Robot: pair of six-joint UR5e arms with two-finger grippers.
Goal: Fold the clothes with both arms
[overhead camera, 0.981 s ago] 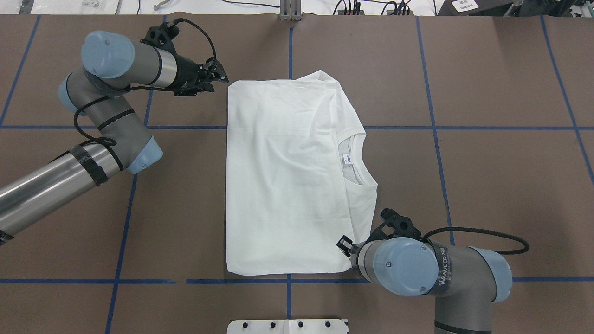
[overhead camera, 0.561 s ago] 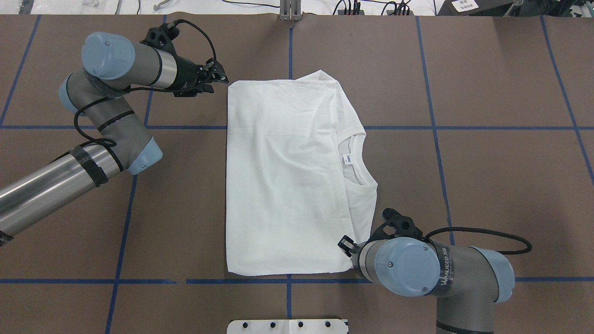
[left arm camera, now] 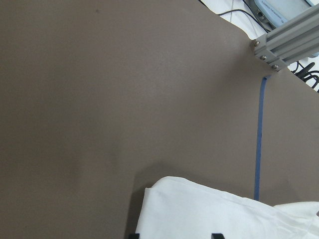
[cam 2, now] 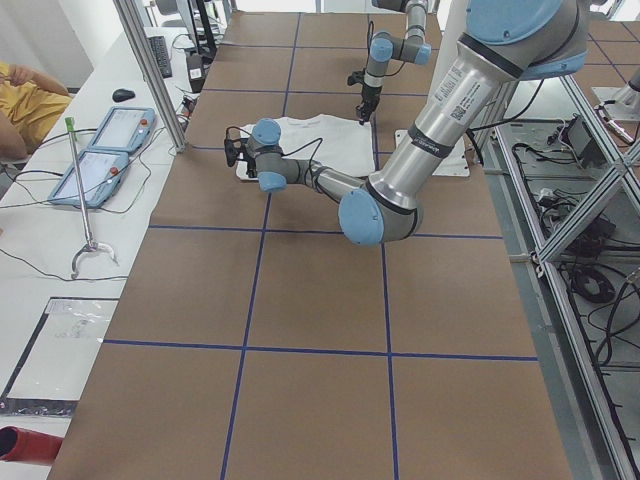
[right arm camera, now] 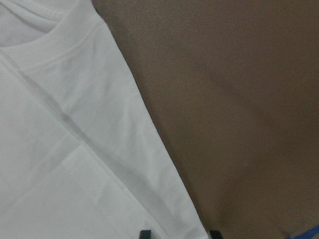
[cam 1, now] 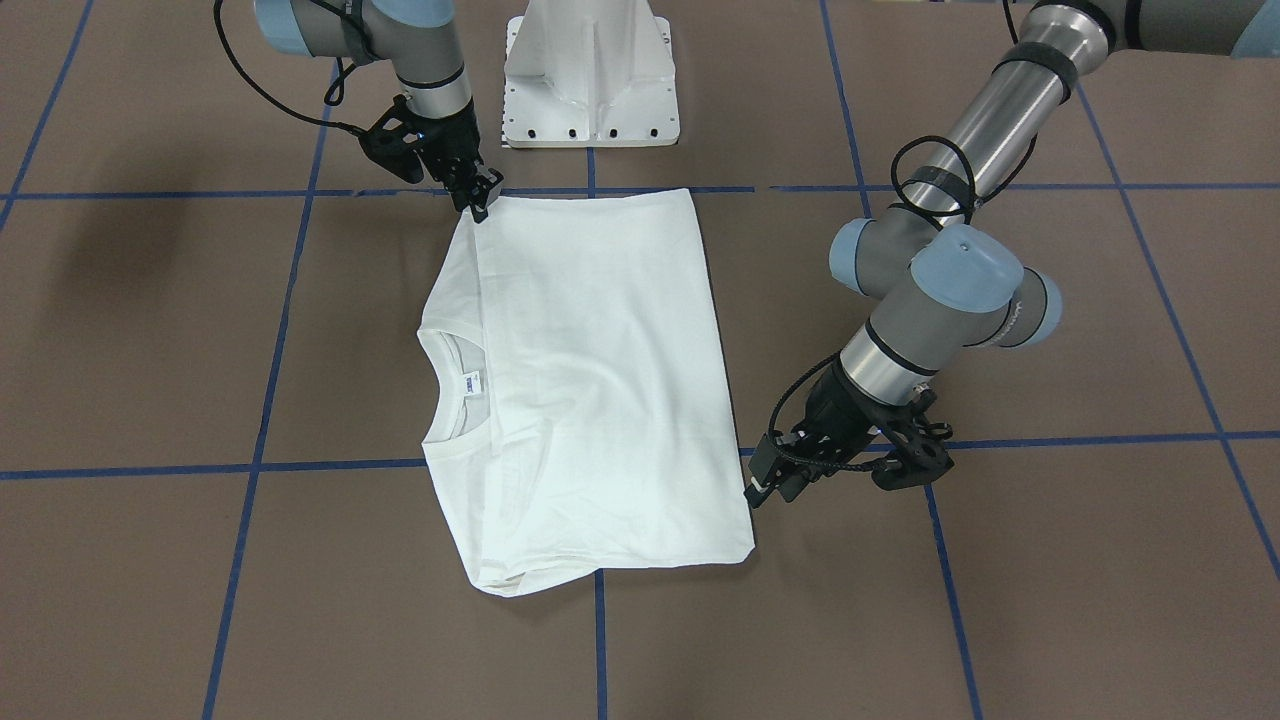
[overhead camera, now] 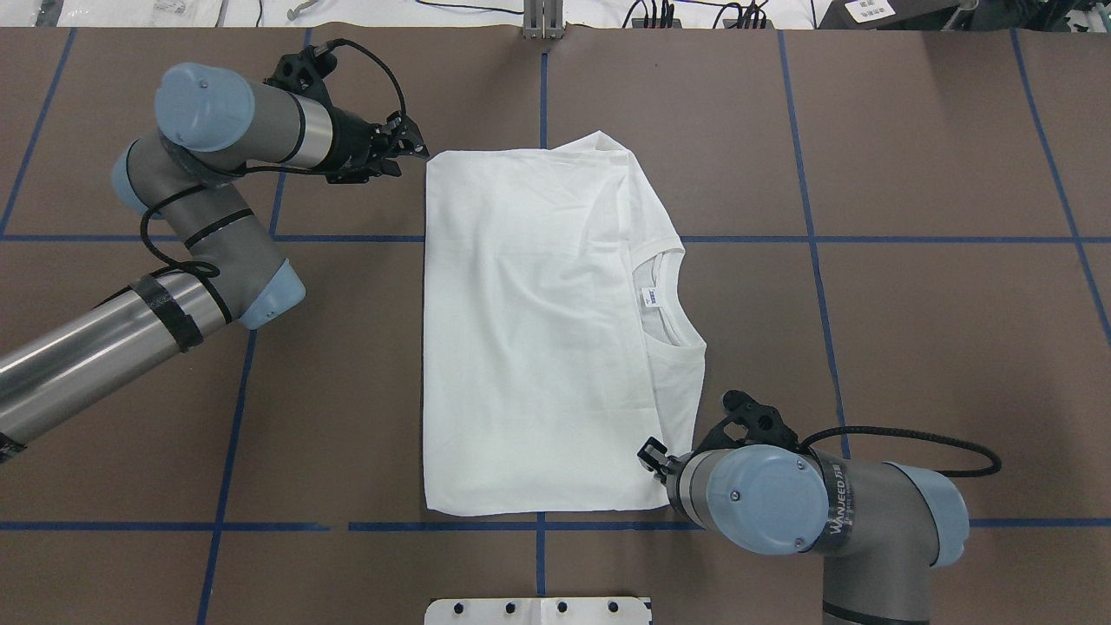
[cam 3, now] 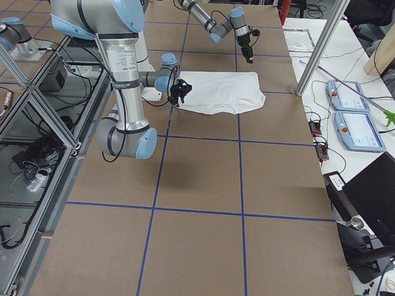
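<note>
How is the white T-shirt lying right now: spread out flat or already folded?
Folded. The T-shirt forms a compact rectangle, no sleeves showing, with an upper layer lying across to the collar.

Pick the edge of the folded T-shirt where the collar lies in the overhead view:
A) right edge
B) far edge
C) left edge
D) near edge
A: the collar, with its neck label, opens on the right edge of the T-shirt in the overhead view.

Silver-grey tubular arms (overhead camera: 82, 338), light-blue joint caps (overhead camera: 204, 95), looping black cables (overhead camera: 911, 434), black tape bands (overhead camera: 165, 312); white WANJEED lettering (overhead camera: 838, 514) on one wrist.
</note>
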